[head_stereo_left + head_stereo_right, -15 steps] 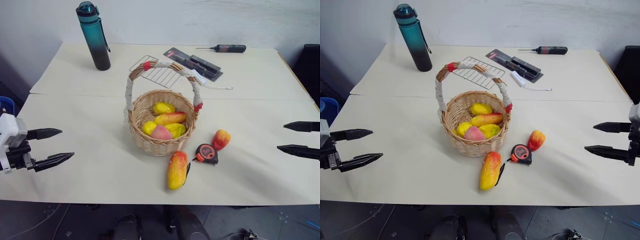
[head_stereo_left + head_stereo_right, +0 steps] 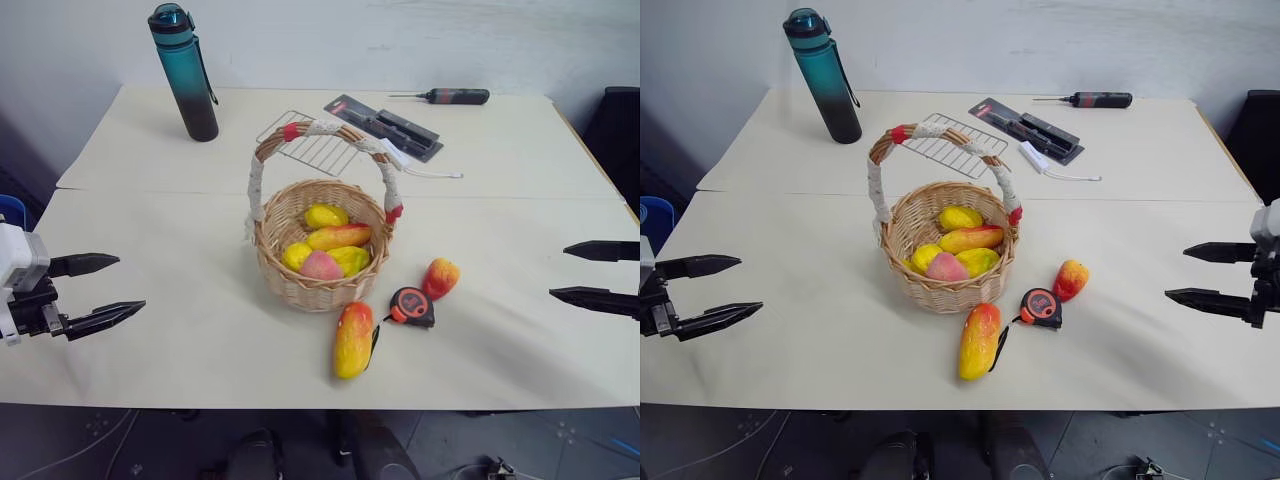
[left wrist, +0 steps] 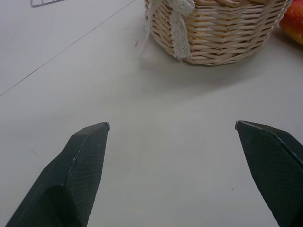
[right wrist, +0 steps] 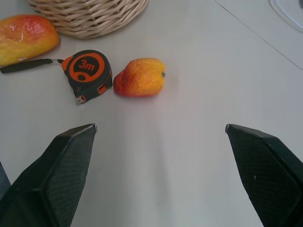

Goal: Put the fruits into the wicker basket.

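Note:
The wicker basket (image 2: 318, 290) stands mid-table with its white-corded handle (image 2: 320, 128) arched over it. Inside lie a long yellow-red mango (image 2: 340, 236), yellow lemon-like fruits (image 2: 326, 215) and a pink peach (image 2: 321, 266). On the table in front of it lie a long mango (image 2: 353, 340) and a small orange-red fruit (image 2: 441, 277). My left gripper (image 2: 108, 287) hovers open at the left table edge, well away from the basket (image 3: 222, 33). My right gripper (image 2: 585, 272) is open at the right edge, facing the small fruit (image 4: 140, 77), with nothing between its fingers.
A black-and-orange tape measure (image 2: 411, 306) lies between the two loose fruits. At the back are a teal bottle (image 2: 187, 72), a wire grill rack (image 2: 315, 148), a black tool pack (image 2: 387, 127), a screwdriver (image 2: 450, 96) and a small white cabled item (image 2: 420, 165).
Both grippers stay open in about the same places. The whole picture has shifted slightly, so the camera moved. The fruits and basket have not moved.

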Robot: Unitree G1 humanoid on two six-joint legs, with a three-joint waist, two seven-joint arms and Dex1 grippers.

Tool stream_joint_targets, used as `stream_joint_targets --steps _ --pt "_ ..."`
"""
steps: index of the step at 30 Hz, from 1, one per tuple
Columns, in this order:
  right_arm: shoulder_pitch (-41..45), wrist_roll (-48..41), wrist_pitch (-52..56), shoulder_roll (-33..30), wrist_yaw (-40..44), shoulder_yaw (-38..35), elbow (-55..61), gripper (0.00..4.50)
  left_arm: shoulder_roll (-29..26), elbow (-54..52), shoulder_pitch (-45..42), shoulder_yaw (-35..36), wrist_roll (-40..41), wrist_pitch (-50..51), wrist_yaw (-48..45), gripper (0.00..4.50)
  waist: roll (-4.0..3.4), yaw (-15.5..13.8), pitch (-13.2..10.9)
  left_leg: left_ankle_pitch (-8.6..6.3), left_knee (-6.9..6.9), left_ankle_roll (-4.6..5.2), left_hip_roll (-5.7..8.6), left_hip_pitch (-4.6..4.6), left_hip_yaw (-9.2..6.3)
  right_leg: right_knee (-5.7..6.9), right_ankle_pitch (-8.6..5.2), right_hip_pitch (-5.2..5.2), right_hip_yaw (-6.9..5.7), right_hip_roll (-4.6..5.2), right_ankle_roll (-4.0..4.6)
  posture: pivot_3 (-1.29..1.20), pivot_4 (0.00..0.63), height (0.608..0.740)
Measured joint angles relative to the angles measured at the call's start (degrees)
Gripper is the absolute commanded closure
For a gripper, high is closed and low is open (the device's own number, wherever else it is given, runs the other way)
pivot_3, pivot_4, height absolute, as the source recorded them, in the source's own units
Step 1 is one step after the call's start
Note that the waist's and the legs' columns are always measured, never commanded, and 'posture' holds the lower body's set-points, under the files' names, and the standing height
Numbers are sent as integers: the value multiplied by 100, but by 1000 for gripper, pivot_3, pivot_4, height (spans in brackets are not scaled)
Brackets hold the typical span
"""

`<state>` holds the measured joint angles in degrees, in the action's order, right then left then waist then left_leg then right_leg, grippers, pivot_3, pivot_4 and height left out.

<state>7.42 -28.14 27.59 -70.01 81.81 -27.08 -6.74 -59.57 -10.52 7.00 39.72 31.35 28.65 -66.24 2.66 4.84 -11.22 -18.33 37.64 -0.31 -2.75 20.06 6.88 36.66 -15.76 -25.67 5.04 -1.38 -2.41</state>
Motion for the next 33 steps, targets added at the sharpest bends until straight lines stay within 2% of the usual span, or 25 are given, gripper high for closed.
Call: stream_joint_targets --steps 8,16,20,23,28,33 --pt "-23 -47 110 1 -95 -1 252 0 2 -5 -303 -120 52 19 49 15 0 -6 0 0 5 0 1 0 0 6 1 0 1 1 -1 0 150 740" --pt "324 -788 957 7 -333 95 1535 0 -104 -745 -1207 -776 949 775 8 15 1 0 -1 -1 11 -5 0 0 -4 24 1 -2 0 -1 -2 0 150 740" --pt "617 -929 992 433 -647 997 2516 0 -220 -1566 -2131 -1662 1600 1070 -131 15 3 -6 1 1 19 -7 3 6 -9 25 3 0 1 -2 -7 0 150 740" --pt "699 -550 684 779 -892 1785 2732 0 -205 -1797 -2680 -2282 1783 1157 -219 15 2 -3 0 2 25 -9 4 7 -10 32 4 -2 2 -4 -8 0 150 740" --pt "1082 685 5 1519 -1499 3152 2391 0 120 -1847 -3542 -3175 1783 1165 -214 15 2 10 0 7 43 -17 5 10 -9 43 4 -2 8 -8 -8 0 150 740" --pt "1470 1363 -70 1860 -1953 3606 1821 0 284 -1841 -3850 -3519 1760 1169 -138 15 2 -9 0 26 50 -47 7 6 -14 71 1 -6 9 -11 -5 0 150 740"
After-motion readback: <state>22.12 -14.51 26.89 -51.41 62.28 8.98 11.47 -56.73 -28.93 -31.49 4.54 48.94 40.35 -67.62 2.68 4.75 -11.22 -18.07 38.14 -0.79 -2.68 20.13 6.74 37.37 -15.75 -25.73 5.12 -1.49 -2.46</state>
